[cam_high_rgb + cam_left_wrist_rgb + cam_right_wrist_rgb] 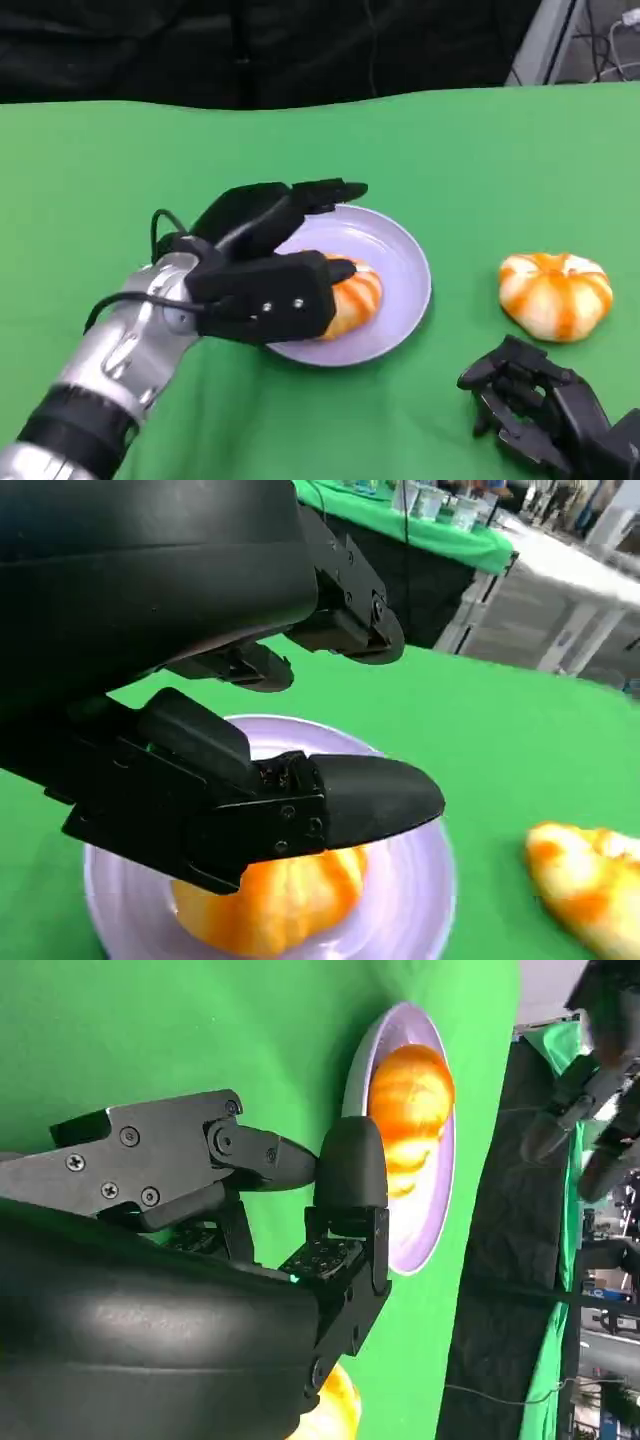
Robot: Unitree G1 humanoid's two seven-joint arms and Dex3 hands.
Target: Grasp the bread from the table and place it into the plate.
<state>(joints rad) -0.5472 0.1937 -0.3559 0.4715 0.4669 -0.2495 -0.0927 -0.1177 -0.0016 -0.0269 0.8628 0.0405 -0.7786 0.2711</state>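
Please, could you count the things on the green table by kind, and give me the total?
Bread: 2, one lying on the plate under the left hand, one on the table cloth near the right hand.
Plate: 1, light purple.
Total: 3 things.

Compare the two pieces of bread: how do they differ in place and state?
The bread on the plate lies on the lilac plate, while the bread on the table lies on the green table, apart from the plate. The first is partly hidden under the left hand; the second is fully visible, beyond the right hand. Both are round, with orange and white stripes.
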